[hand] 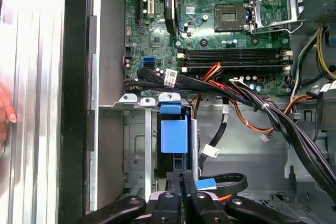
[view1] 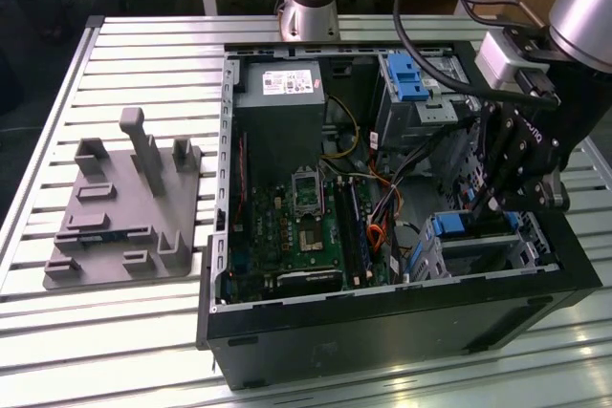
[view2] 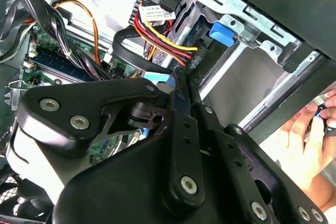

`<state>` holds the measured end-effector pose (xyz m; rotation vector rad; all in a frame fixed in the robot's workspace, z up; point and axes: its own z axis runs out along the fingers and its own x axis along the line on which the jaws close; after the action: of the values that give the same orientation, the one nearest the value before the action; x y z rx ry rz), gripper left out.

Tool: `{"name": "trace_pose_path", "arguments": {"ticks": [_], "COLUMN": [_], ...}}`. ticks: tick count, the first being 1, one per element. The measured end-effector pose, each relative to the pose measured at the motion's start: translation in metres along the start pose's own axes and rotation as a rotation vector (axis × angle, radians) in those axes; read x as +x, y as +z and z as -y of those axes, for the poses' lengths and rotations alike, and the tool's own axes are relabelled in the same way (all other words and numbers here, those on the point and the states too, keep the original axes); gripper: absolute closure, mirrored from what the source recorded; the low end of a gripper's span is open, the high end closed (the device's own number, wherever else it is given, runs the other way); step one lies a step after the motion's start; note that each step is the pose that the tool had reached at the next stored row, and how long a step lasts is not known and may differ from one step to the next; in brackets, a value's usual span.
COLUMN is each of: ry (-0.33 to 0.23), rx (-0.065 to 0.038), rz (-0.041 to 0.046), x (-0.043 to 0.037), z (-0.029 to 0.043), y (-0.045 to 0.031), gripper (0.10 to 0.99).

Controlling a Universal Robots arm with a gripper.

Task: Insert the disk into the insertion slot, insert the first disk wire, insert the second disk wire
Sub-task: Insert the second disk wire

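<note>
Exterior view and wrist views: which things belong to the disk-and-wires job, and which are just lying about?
Job in hand:
- disk, sitting in the drive cage
- cable with blue plug
- gripper, low over the cage

Lying about:
- grey fixture plate on the table
- upper bay with blue latch
- motherboard
- power supply
- a person's hand

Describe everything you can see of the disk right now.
The disk sits edge-on inside the insertion slot, the silver sheet-metal cage at the case's lower corner. What shows of it is mostly its bright blue plastic carrier, with a tab at the end nearest the motherboard. In the exterior view the blue carrier shows at the cage's top, beside the end effector. The end effector's black fingers stand pressed together at the carrier's other end; whether they touch it is unclear. Dark cables pass just beyond the tab.
</note>
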<state>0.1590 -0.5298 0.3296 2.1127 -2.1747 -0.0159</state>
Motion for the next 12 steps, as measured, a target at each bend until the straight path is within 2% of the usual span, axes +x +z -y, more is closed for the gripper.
{"name": "trace_pose_path", "arguments": {"ticks": [6,7,8,10,11,12], "ry": [0.0,-0.001,-0.001,-0.001,-0.001,-0.001], "rx": [0.0,0.0,0.0,0.0,0.0,0.0], "rz": [0.0045,0.0056,0.0063,0.0092,0.0101,0.0113], "x": [0.001,0.0013,0.0015,0.0016,0.0017,0.0018], "z": [0.0003,0.0003,0.0002,0.0001,0.0,-0.0002], "y": [0.002,0.0021,0.0019,0.0009,-0.0005,-0.0026], "gripper": [0.941,0.929,0.871,0.871,0.808,0.808]}}
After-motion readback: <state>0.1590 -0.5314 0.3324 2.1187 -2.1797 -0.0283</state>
